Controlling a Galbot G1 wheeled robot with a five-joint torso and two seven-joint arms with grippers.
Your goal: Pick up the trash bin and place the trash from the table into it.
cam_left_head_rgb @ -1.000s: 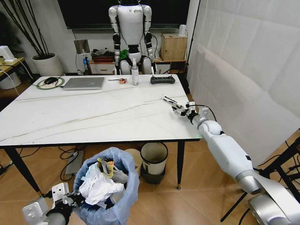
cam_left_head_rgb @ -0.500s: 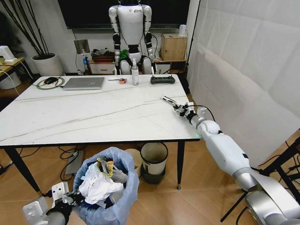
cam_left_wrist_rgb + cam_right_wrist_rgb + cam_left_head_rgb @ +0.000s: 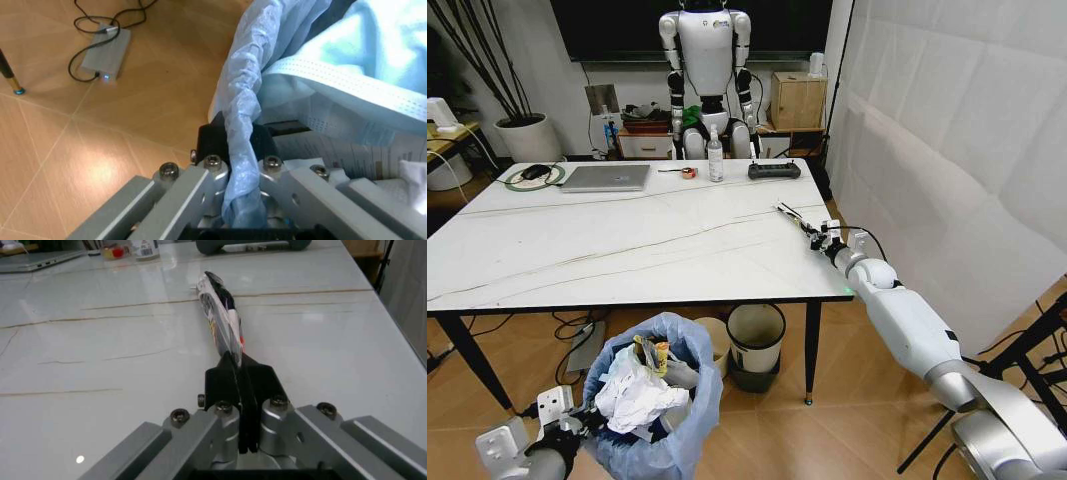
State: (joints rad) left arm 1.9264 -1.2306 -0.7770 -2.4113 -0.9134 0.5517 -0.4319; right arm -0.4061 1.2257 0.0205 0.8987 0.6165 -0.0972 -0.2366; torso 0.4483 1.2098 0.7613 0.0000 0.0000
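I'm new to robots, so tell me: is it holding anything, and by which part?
Left gripper grips the trash bin by its bag-covered rim. Right gripper pinches one end of a flat wrapper.

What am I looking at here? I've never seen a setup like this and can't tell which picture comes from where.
It is a wheeled robot with two arms, photographed by its own three cameras. The wide picture comes from its head, looking down at a white marble-look table. The other two come from cameras on its wrists.

The left gripper, low beside the robot, is shut on the rim of the trash bin, pinching its light-blue bag. The bin holds crumpled white paper and other litter.

The right gripper, reaching over the table's right side, is shut on a flat wrapper, a thin printed piece of trash.

At the table's far edge lie a silver laptop, a spray bottle and a black controller. The white humanoid behind the table is another machine, standing by.
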